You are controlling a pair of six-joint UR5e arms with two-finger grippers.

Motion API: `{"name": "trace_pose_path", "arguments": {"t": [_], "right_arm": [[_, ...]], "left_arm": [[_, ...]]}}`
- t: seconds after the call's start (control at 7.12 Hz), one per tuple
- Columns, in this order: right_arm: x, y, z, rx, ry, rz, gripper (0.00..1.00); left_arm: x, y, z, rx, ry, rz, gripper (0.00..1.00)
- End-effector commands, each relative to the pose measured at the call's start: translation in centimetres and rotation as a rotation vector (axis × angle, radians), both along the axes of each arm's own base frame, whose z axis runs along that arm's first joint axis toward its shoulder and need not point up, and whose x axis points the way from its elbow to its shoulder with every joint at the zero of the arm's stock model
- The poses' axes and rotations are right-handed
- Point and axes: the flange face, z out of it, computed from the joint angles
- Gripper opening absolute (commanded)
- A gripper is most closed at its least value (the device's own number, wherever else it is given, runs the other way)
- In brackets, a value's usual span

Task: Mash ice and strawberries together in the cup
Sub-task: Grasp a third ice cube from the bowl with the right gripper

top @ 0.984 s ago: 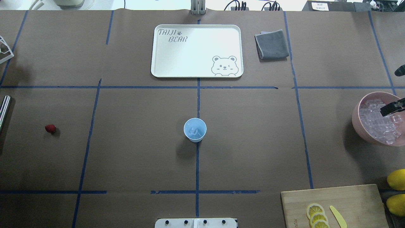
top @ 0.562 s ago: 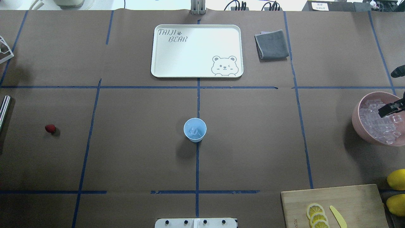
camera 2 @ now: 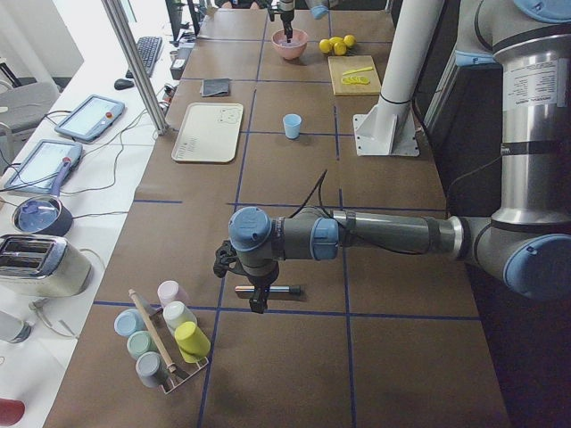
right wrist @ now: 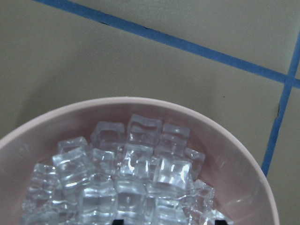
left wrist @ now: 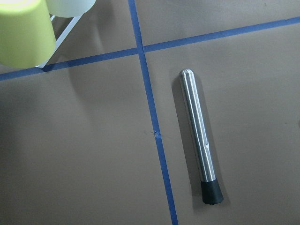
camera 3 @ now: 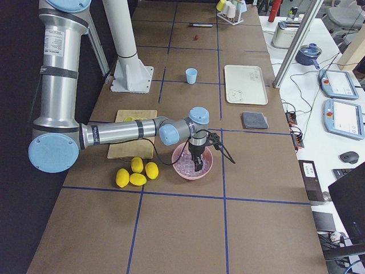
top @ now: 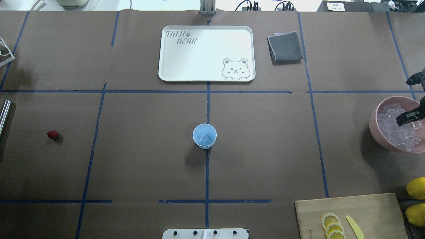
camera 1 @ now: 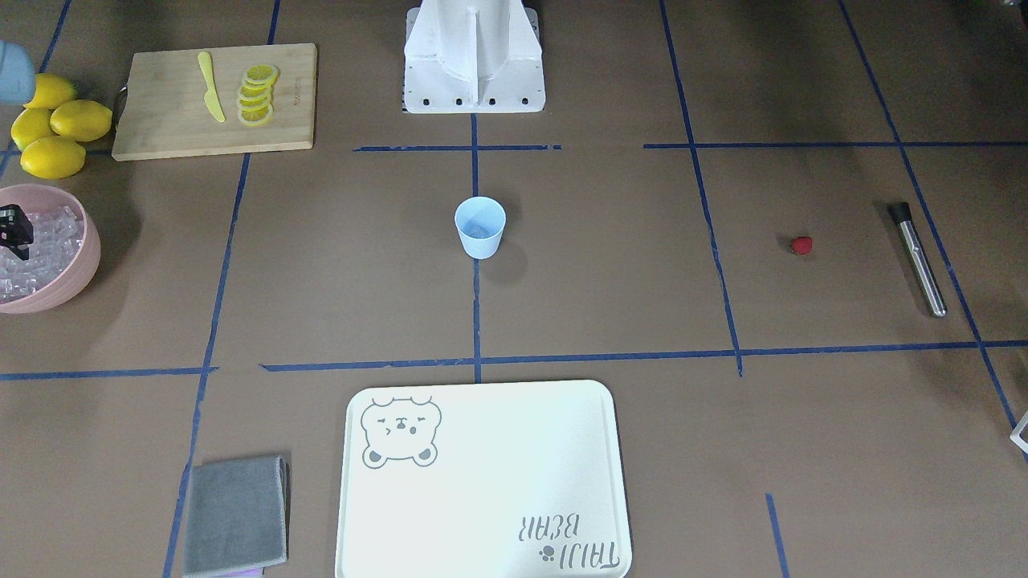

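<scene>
Pink bowl (top: 372, 127), three o'clock of cup (top: 204, 136): my right fingers (top: 410, 118) spread over ice (right wrist: 131, 187), loading step; next, pinch one cube. State of left fingers (camera 2: 257, 301): open.

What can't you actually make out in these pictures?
- Ice in the cup: too blurry in the overhead view to count.
- Right end effector: mostly cut off by the overhead view's right edge.
- Strawberry: too small to show detail in any view.

right tool (camera 3: 198, 164) pointing straight down, jaws apart, left tool (camera 2: 259, 300) pointing down
</scene>
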Motion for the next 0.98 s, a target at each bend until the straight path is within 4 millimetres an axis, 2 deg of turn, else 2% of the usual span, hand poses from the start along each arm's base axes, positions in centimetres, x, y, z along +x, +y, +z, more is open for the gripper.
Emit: {"name": "trace_pose_path", "arguments": {"t": [0.0,0.28,0.42,0.56,0.7,0.84], "right_arm": [[-0.1,0.0,-0.1,0.0,-0.002,-0.001,0.03],[-0.1,-0.1,-1.2,0.019,-0.018,-0.003,0.02],[-0.2,-0.4,-4.3,0.061,-0.039,-0.001,0.02],[-0.9,-1.6,-8.1,0.076,-0.051,-0.001,0.02],[-2.2,-4.0,-12.8,0.073,-0.064,0.015,0.03],[-6.4,-5.6,-18.2,0.05,-0.117,0.07,0.02]], "left_arm": [[0.0,0.0,-0.1,0.002,0.0,0.0,1.0],[0.0,0.0,-0.1,0.002,0.0,0.0,1.0],[0.0,0.0,-0.1,0.002,0.0,0.0,1.0],[0.0,0.0,-0.1,0.002,0.0,0.0,1.0],[0.0,0.0,-0.1,0.002,0.0,0.0,1.0],[0.0,0.0,-0.1,0.002,0.0,0.0,1.0]]}}
